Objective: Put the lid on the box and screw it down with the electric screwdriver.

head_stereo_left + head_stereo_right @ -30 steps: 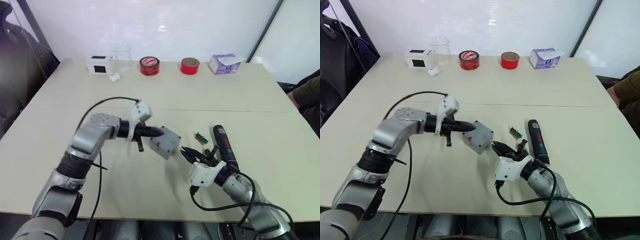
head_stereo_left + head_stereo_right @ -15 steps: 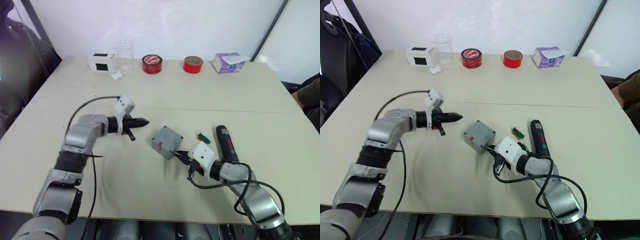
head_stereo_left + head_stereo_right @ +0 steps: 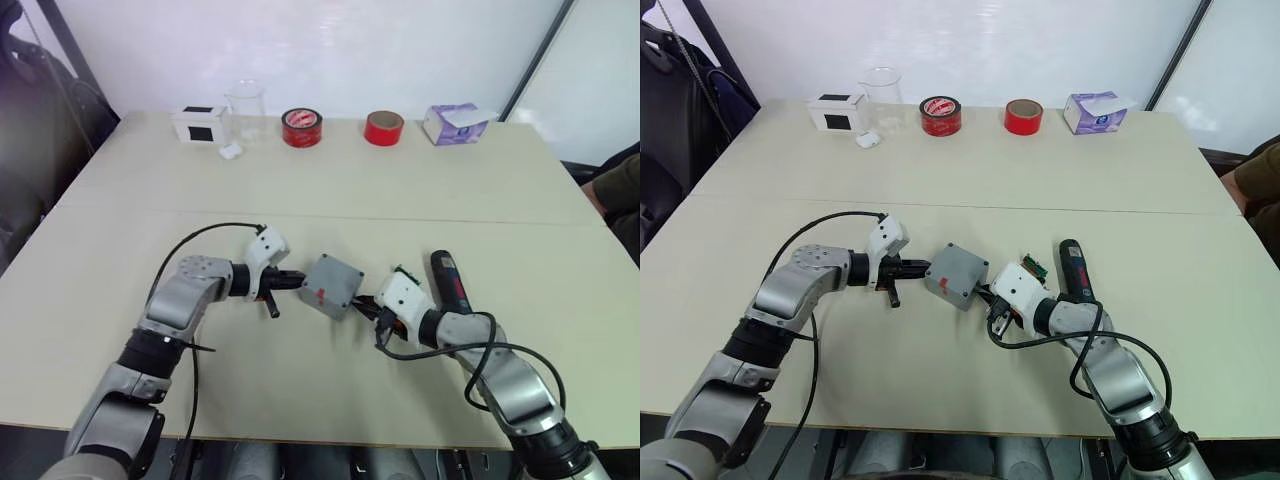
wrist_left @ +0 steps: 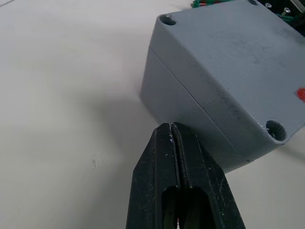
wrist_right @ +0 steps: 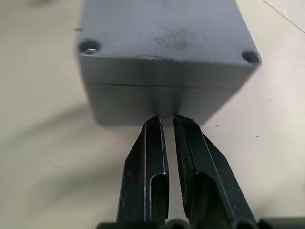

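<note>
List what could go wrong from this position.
1. Both end effectors press at opposite sides of the box, the left end effector shut, the right end effector nearly shut. Uneven pushing could spin or slide the box.
2. The lid sits on but looks unscrewed, so a shove might shift it.
3. The electric screwdriver and green pieces lie beside the right arm, which could knock them.

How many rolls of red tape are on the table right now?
2. Both stand along the table's far edge: one red tape roll with a white label beside the clear beaker, the other plain red tape roll between it and the tissue box.
</note>
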